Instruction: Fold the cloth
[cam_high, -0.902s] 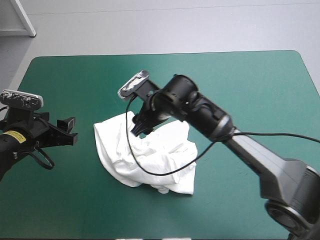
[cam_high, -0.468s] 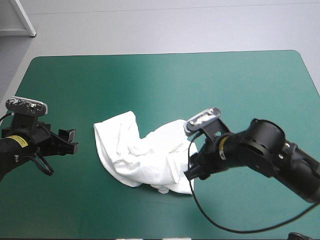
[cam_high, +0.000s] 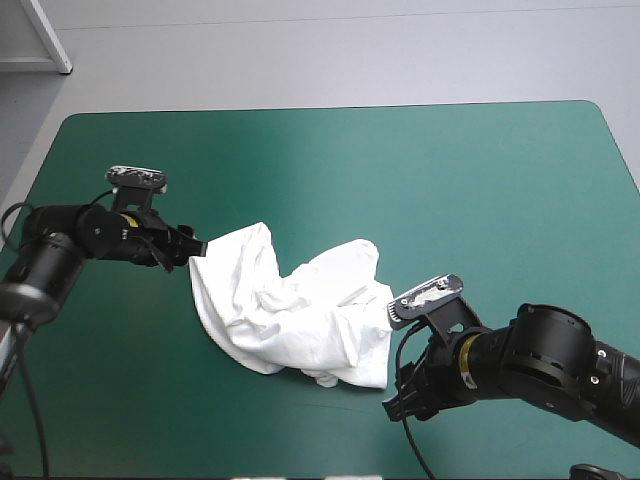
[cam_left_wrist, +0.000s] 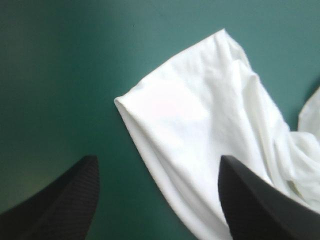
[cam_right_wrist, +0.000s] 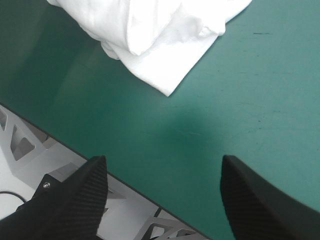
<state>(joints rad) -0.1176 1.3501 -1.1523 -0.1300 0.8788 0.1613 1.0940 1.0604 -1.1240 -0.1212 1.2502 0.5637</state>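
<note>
Left gripper (cam_high: 189, 250) and right gripper (cam_high: 397, 405), fingers apart, flanked the limp, light T-shirt (cam_high: 290, 310) mid-frame; its corners looked the likeliest hold.

T-shirt (cam_high: 290, 310): crumpled heap, so neck, sleeves & hem can't be told apart; its folds hide the underside.

High view: L gripper (cam_high: 190, 251) too small to say whether its tips touch the cloth corner just ahead. R gripper (cam_high: 394, 406) is a dark blob, finger gap unreadable there. Both arms run out of frame, and table (cam_high: 450, 170) near edge is cut off.

L wrist view: shirt runs out of frame ahead of the claw; one finger (cam_left_wrist: 260, 210) covers part of its edge.

R wrist view: only a folded corner shows ahead of the claw, rest cut off.
</note>
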